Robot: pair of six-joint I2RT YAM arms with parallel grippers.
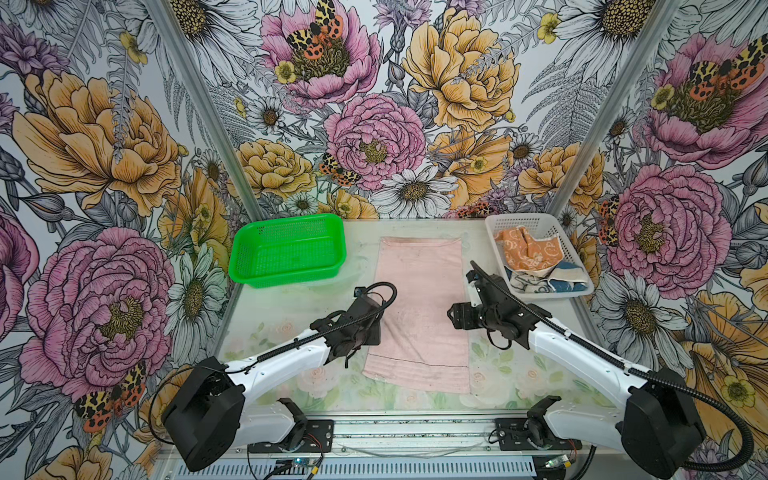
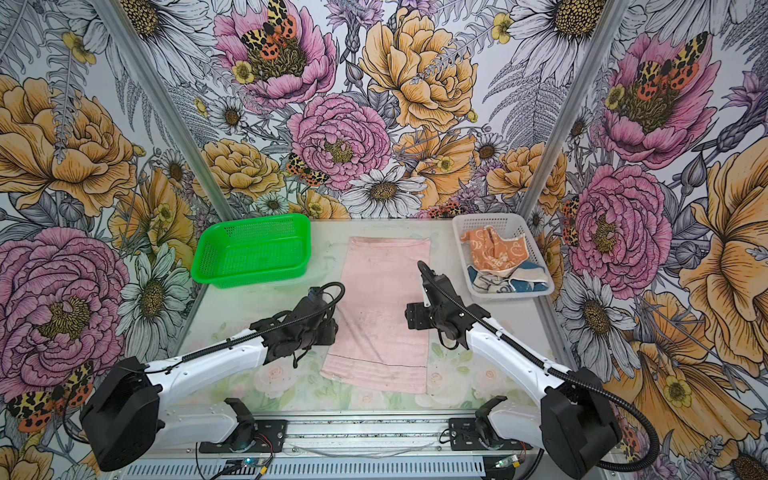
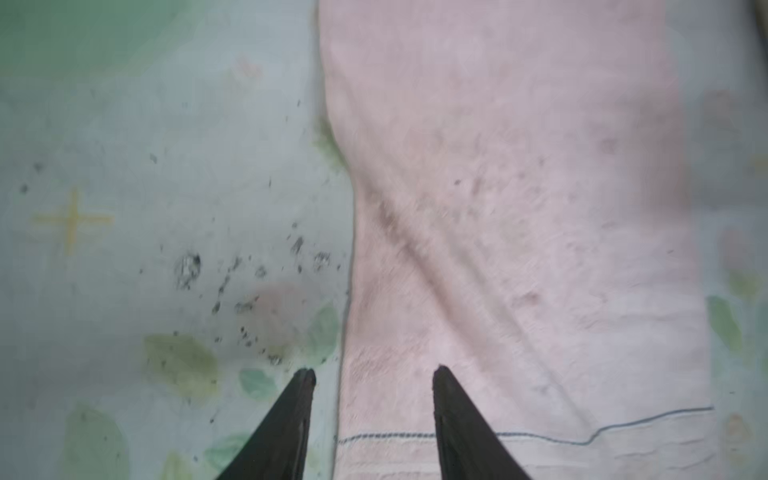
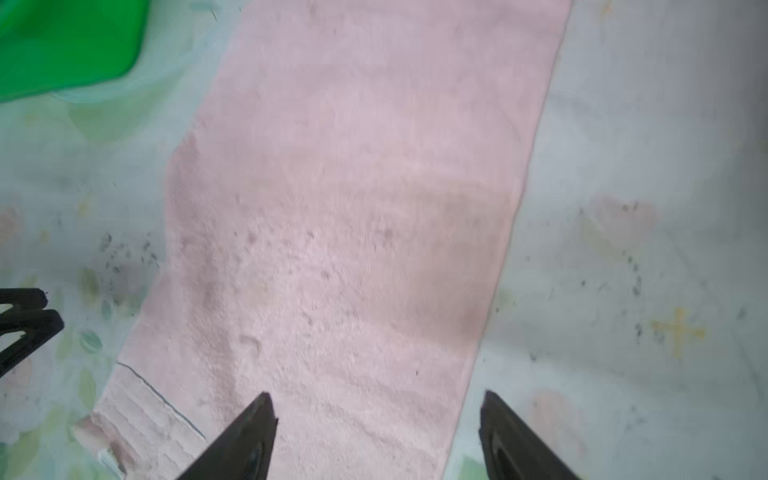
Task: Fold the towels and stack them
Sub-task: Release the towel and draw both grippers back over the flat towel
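Note:
A plain pale pink towel (image 1: 419,311) (image 2: 382,316) lies spread flat lengthwise in the middle of the table. My left gripper (image 1: 372,332) (image 3: 374,374) hovers open over its left long edge near the front, one finger above the table and one above the cloth (image 3: 519,208). My right gripper (image 1: 459,316) (image 4: 378,399) is open astride the right long edge of the pink towel (image 4: 353,208), holding nothing. An orange towel (image 1: 528,249) (image 2: 494,249) and a blue towel (image 1: 565,284) (image 2: 528,284) lie crumpled in the white basket (image 1: 536,216) (image 2: 498,216) at the back right.
A green basket (image 1: 291,276) (image 2: 253,276) (image 4: 62,41) with nothing in it stands at the back left, close to the pink towel's far left corner. Floral walls close in the table on three sides. The arm bases sit along the front edge.

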